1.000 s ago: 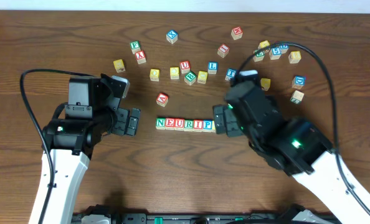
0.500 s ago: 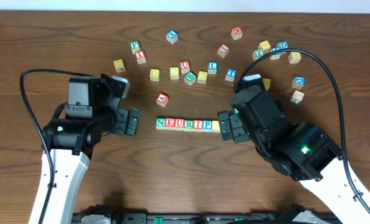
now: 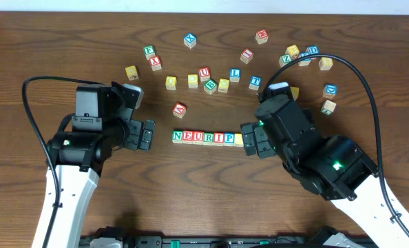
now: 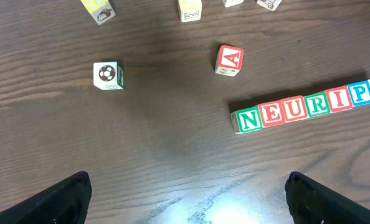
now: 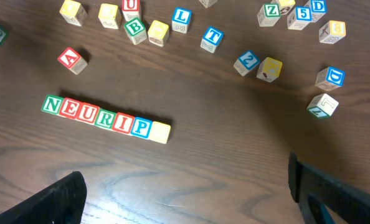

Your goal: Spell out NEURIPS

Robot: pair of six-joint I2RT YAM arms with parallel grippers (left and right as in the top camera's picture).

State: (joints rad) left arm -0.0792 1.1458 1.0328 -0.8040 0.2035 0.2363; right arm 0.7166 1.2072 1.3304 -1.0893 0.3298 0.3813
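Observation:
The pale-wood cubes N, E, U, R, I, P stand in one straight row (image 3: 204, 138) at the table's middle, and a yellow-faced cube (image 3: 239, 140) touches the P end. In the left wrist view the row (image 4: 304, 106) runs up to the right. The right wrist view shows the row (image 5: 96, 116) with the yellow cube (image 5: 161, 132) last. My left gripper (image 3: 149, 135) is open just left of the N, holding nothing. Open and empty too, my right gripper (image 3: 248, 140) sits just right of the yellow cube. Both stand apart from the row.
Loose cubes lie behind the row: a red A (image 3: 180, 109), X (image 3: 190, 39), L (image 3: 235, 73), T (image 3: 255, 82), and a cluster with Z (image 3: 299, 54) at the far right. A soccer-ball cube (image 4: 108, 75) sits far left. Black cables arc over both arms.
My right gripper has drawn back to the right from the row's P end, uncovering the yellow-faced cube there. The left arm has not moved.

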